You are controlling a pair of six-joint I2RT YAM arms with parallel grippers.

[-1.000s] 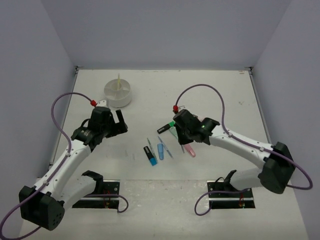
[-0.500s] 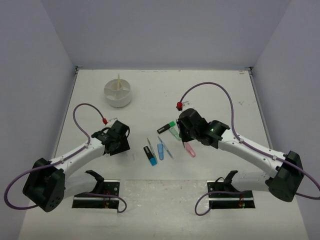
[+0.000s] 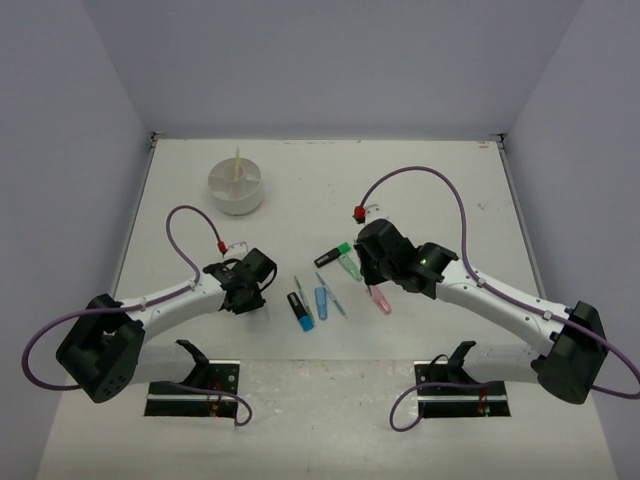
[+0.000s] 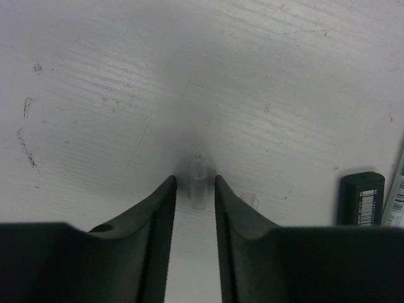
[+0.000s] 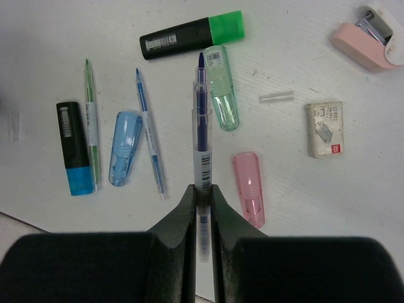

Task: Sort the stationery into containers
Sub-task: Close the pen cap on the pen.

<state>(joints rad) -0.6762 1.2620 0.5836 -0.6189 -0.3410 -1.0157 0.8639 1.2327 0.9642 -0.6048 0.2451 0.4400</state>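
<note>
My left gripper (image 4: 196,180) is low over the table, its jaws narrowed to either side of a small clear cap (image 4: 199,189) with a slight gap on each side. In the top view this gripper (image 3: 258,298) sits left of the black-and-blue highlighter (image 3: 300,308). My right gripper (image 5: 202,189) is shut on a dark blue pen (image 5: 201,126) with a clear barrel, held above the other stationery. The white round tub (image 3: 237,188) stands at the back left with a yellow stick (image 3: 238,160) upright in it.
On the table lie a black-and-green highlighter (image 5: 189,31), a green highlighter (image 5: 224,88), a blue highlighter (image 5: 124,148), a thin blue pen (image 5: 149,129), a green pen (image 5: 91,120), a pink highlighter (image 5: 249,188), a staples box (image 5: 326,129) and a pink stapler (image 5: 369,38).
My left arm has swung from near the tub down to the table beside the pens, and its jaws have narrowed round the clear cap. The right arm shifted slightly, still holding the pen.
</note>
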